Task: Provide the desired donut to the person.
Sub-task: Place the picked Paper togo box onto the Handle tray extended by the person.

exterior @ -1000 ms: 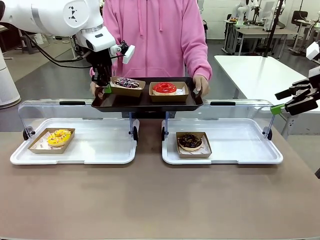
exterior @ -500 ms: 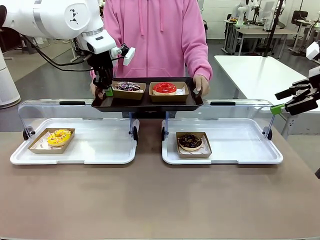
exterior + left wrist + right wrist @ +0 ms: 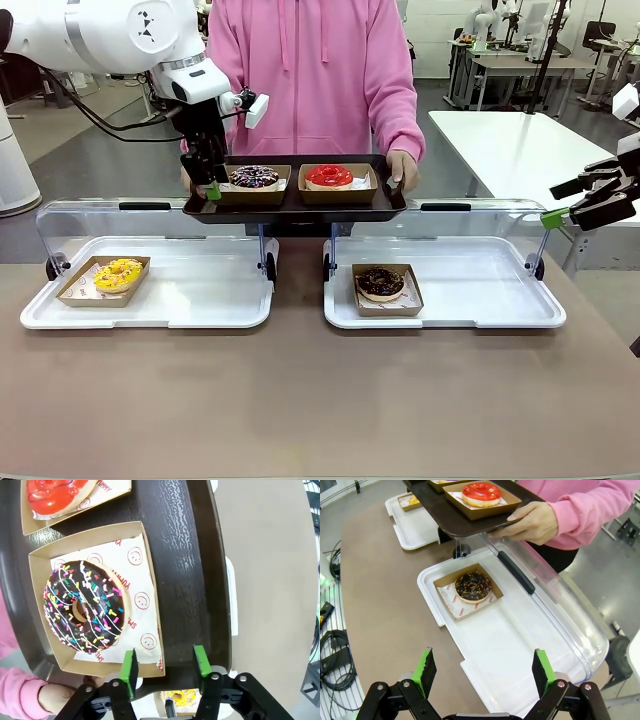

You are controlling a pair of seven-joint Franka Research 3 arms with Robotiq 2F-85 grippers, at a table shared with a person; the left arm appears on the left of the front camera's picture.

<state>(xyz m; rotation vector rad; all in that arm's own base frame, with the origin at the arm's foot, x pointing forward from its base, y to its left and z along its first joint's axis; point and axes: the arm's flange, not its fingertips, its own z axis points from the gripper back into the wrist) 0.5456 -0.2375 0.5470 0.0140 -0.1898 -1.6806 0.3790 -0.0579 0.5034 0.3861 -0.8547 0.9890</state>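
The person (image 3: 320,70) in a pink hoodie stands at the far side and holds a dark serving tray (image 3: 295,205) with both hands. On it rest two cardboard boxes, one with a chocolate donut with coloured sprinkles (image 3: 254,177) (image 3: 85,607), the other with a red-glazed donut (image 3: 329,176) (image 3: 57,492). My left gripper (image 3: 208,185) (image 3: 166,664) hovers open at the tray's left end. The sprinkle box's corner lies between its green pads (image 3: 131,665), ungripped. Far right, my right gripper (image 3: 565,203) (image 3: 484,672) stands open with nothing in it.
Two white trays with raised clear lids sit on the brown table. The left tray (image 3: 200,310) holds a yellow donut (image 3: 118,274). The right tray (image 3: 490,300) (image 3: 520,650) holds a chocolate donut (image 3: 381,283) (image 3: 472,586). A white table (image 3: 520,150) stands at the back right.
My left gripper has opened and let go of the sprinkle donut's box, which now lies flat on the person's dark tray. The right arm has stayed still.
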